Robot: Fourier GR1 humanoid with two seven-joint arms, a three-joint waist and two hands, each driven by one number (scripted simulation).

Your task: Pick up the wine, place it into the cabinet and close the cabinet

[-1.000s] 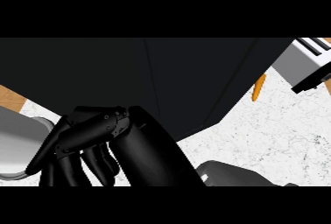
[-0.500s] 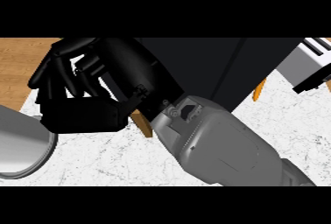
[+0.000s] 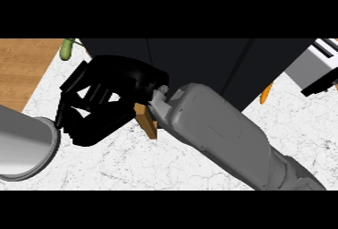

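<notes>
Fingers [image 3: 79,82] of the right hand [image 3: 125,78] are bent inward into a narrow curl, and pale counter shows through the gaps between them. Nothing can be seen inside the curl. The hand hangs over the left half of the counter [image 3: 198,172], just in front of the dark cabinet [image 3: 198,62], which stands along the counter's far edge. Its grey forearm [image 3: 218,138] runs in from the lower right corner of the view. A small brown wooden piece [image 3: 146,120] sits just beside the wrist, touching it as far as the view shows; what it belongs to cannot be told. The wine does not show anywhere, so its place cannot be told. At the counter's left edge lies a large grey round-rimmed shape [image 3: 26,143], close to the fingertips, and I cannot tell what it is. A green object [image 3: 67,49] lies at the far left corner by a wooden surface [image 3: 23,67]. An orange object [image 3: 265,94] lies beside the cabinet's right side, and a white appliance [image 3: 317,67] sits at the far right corner.
</notes>
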